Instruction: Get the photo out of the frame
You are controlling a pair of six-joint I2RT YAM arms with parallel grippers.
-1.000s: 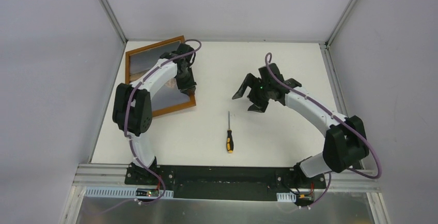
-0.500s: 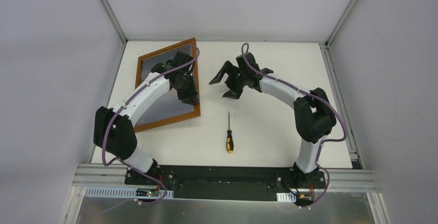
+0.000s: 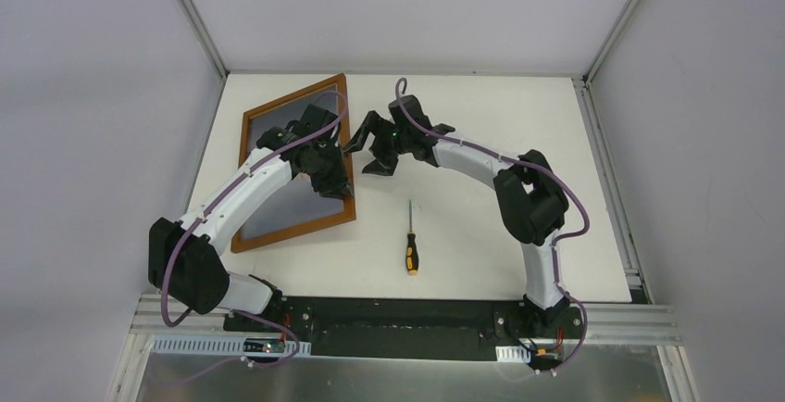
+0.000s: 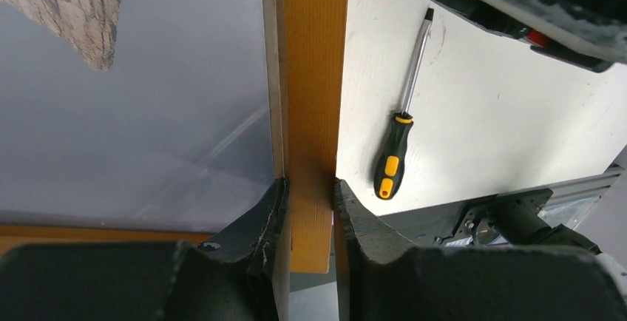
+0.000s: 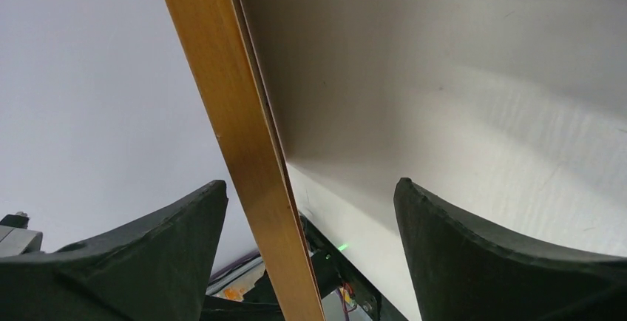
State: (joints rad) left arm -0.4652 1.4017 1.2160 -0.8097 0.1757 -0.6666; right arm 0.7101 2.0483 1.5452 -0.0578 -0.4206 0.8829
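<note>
The orange-brown frame (image 3: 294,234) is at the left of the table with the photo (image 3: 296,207) still inside it, grey-blue behind the glass. My left gripper (image 3: 335,180) is shut on the frame's right rail (image 4: 310,114) near its lower corner, one finger on each face. The photo (image 4: 148,114) shows grey-blue with a rocky patch at the upper left. My right gripper (image 3: 363,154) is open at the same rail, higher up. In the right wrist view the rail (image 5: 236,136) runs between the spread fingers (image 5: 148,254) without touching them.
A screwdriver (image 3: 410,240) with a black and yellow handle lies on the white table to the right of the frame, also seen in the left wrist view as the screwdriver (image 4: 399,151). Grey walls close the table on three sides.
The left arm has carried the frame a little towards me and turned it. The right gripper has travelled left across the table to the frame's right rail and now straddles it.
</note>
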